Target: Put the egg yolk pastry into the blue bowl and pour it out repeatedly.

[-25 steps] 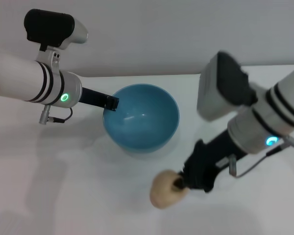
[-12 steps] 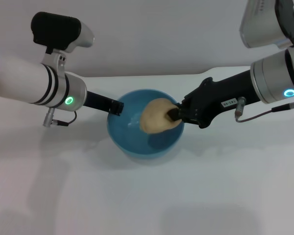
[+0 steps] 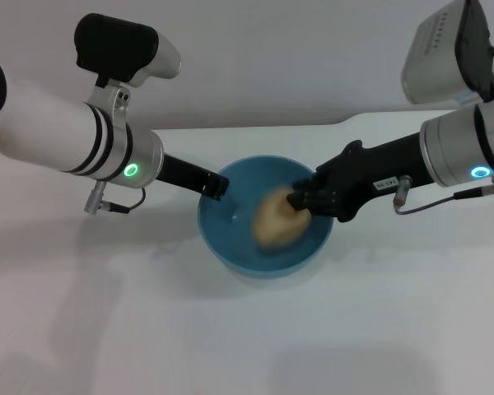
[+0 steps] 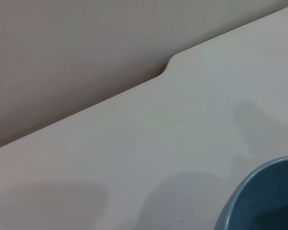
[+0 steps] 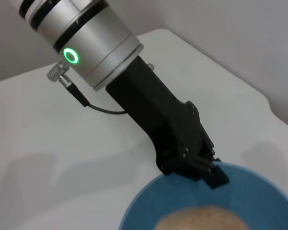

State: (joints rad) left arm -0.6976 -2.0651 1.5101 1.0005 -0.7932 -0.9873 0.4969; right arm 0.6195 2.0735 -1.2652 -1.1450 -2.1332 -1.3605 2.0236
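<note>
- While the white table [image 3: 107, 329] fills most of the head view, the blue bowl [image 3: 230, 243] sits near its centre, slightly toward 4 o'clock.
- Left gripper [image 3: 216, 186] is at the bowl's 10 o'clock rim, clamped on the rim edge; right wrist view shows its dark fingertips [image 5: 212, 173] hooked over the rim.
- Right gripper [image 3: 300, 200] reaches in from 3 o'clock, over the bowl's rim, opening to release the egg yolk pastry [image 3: 273, 222].
- Pastry is inside the bowl's mouth, low over the middle; cannot tell if it touches the bottom, it looks blurred.
- Progress, my read: placing step nearly done, pastry just being released. Left to do: pull the right arm clear, tip the bowl to pour, repeat.
</note>
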